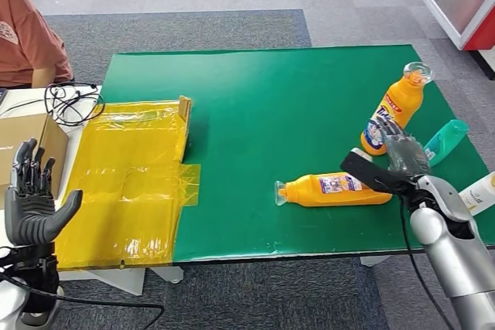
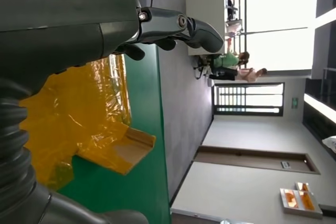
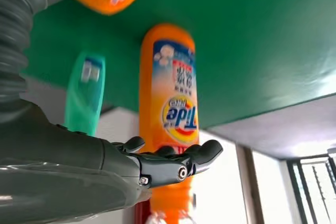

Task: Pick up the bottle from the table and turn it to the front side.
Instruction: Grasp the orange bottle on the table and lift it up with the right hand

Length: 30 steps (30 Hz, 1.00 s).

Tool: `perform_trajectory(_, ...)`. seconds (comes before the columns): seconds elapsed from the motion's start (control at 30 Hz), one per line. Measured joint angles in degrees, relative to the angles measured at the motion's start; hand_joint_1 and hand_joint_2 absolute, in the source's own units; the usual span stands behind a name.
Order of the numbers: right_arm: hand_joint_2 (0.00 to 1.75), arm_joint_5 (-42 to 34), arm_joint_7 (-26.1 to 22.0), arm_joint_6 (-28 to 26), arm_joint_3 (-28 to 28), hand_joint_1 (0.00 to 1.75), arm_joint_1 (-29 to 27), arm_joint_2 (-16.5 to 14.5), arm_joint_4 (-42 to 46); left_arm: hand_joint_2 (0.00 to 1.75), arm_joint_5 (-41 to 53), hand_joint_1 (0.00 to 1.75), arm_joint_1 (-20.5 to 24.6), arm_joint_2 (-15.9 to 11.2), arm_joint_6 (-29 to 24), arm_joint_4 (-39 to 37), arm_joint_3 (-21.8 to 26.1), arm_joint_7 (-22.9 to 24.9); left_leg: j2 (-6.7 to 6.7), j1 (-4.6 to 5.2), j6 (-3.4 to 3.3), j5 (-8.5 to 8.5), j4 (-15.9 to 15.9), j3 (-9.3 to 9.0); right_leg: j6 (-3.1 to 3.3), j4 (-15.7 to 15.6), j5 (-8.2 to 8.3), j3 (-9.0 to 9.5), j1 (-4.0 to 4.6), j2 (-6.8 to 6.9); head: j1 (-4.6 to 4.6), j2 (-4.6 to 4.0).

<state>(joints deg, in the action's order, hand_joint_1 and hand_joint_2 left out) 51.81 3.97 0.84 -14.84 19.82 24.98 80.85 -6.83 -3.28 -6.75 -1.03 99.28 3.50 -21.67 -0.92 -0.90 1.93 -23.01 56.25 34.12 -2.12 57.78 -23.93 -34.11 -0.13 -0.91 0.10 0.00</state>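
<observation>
On the right part of the green counter (image 1: 263,98) one orange bottle lies flat, another stands upright, and the right robot hand (image 1: 403,156) sits between them. The nearer bottle (image 1: 336,189) lies across the robot's view, cap end toward the robot's left, base end just under the right robot hand's dark thumb. The farther bottle (image 1: 394,110) stands upright, cap on top; its "Tide" label faces the robot, read plainly in the right wrist view (image 3: 170,108).

Right robot hand: fingers apart, nothing held. Head view puts it by the lower part of the farther bottle; the wrist view shows that bottle beyond the fingertips with a gap, so no contact that I can confirm.

Left robot hand (image 1: 32,199): raised, fingers spread, holding nothing, off the near left corner beside the yellow plastic sheet (image 1: 125,183). It is well apart from both bottles, so the right arm is clearly the nearer one.

Judgement: which bottle is the target cannot be told for sure. Either grasp wants the fingers closing across the body, square to its long axis. A teal bottle (image 1: 446,141) lies just beside the farther one; risk of nudging it.
</observation>
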Motion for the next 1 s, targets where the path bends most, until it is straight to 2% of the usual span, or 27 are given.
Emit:
perform_trajectory(0.13, 1.75, 10.7, 2.4, -0.6, -5.9, 0.0, 3.6, 0.4, -1.9, 1.75, 0.7, 0.0, 0.1, 0.9, 0.6, 0.8, 0.6, 1.0, 0.0, -0.02, 0.01, 0.02, 0.0, -0.02, 0.03, 0.0, 0.02, -0.01, 0.02, 0.01, -0.01, 0.0)
perform_trajectory(0.27, 1.75, 13.2, 2.6, -0.6, -9.9, 0.0, 6.0, 0.4, -4.4, 1.75, 0.8, 0.0, 0.1, 1.4, 0.9, 1.3, 1.1, 1.0, 0.0, -0.02, 0.01, 0.02, 0.0, -0.01, 0.03, 0.0, 0.01, -0.01, 0.02, 0.01, 0.0, 0.0)
perform_trajectory(0.43, 1.75, 12.3, 1.2, 0.2, -12.7, 0.0, 8.1, 0.4, -8.4, 1.75, 0.5, 0.0, 0.2, 1.8, 1.2, 1.4, 1.5, 1.0, 0.0, -0.01, 0.0, 0.01, 0.0, 0.02, 0.02, 0.0, 0.01, -0.01, 0.01, 0.01, 0.0, 0.0)
perform_trajectory(0.67, 1.75, 7.1, -0.7, 5.4, -14.7, 0.0, 10.6, 0.5, -14.2, 1.75, 0.1, 0.0, 0.2, 2.0, 1.8, 1.4, 1.8, 1.0, 0.0, -0.01, 0.0, 0.01, 0.0, 0.01, 0.03, 0.0, 0.02, -0.02, 0.01, 0.0, -0.01, -0.01)
perform_trajectory(0.83, 1.75, 4.5, -0.7, 9.3, -15.8, 0.0, 12.6, 1.9, -15.1, 1.75, -0.5, 0.0, -0.5, 2.1, 1.8, 1.4, 2.5, 0.8, 0.0, -0.01, 0.0, 0.02, 0.0, 0.02, 0.03, 0.0, 0.02, -0.02, 0.01, 0.01, -0.01, 0.0)
perform_trajectory(1.0, 1.75, 3.3, 0.2, 10.1, -16.7, 0.0, 14.4, 3.5, -15.1, 1.75, -0.7, 0.0, -1.1, 2.3, 1.9, 1.4, 3.3, 0.7, 0.0, 0.0, 0.0, 0.01, 0.0, 0.03, 0.03, 0.0, 0.02, -0.02, 0.01, 0.01, 0.0, 0.0)
